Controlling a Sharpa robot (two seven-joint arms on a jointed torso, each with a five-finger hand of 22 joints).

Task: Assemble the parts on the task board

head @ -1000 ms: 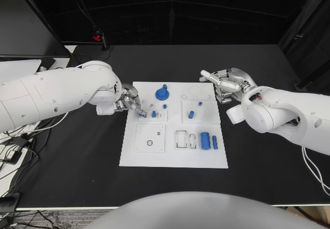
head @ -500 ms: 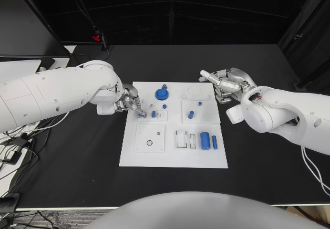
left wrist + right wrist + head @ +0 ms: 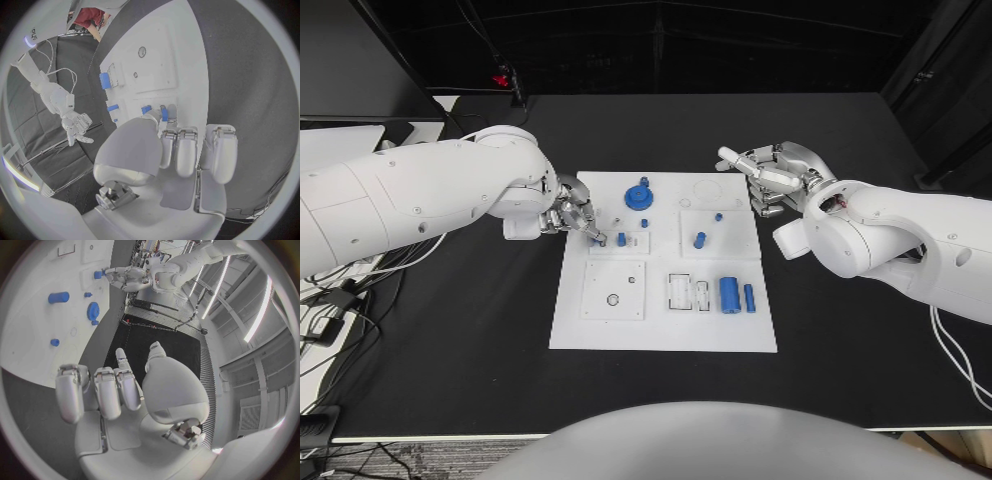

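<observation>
The left hand [image 3: 574, 218] sits at the board's [image 3: 661, 335] left edge, near the far corner, fingertips down on a small upright blue peg [image 3: 602, 240] in the far-left block. The left wrist view shows fingers closed round a peg [image 3: 164, 113], so it appears pinched; its long axis stands upright, directly under the fingers. A second peg [image 3: 622, 239] stands just beside it, toward the board's middle. The left hand is plainly the nearer one for seating it.

The right hand [image 3: 769, 175] hangs off the board's far-right corner, well apart from the parts, fingers loosely curled, holding nothing.

The gear [image 3: 639, 195] stands near the far edge. Near the board's right side, a big cylinder [image 3: 730, 294] and a thin pin [image 3: 750, 298] lie with long axes running near to far.
</observation>
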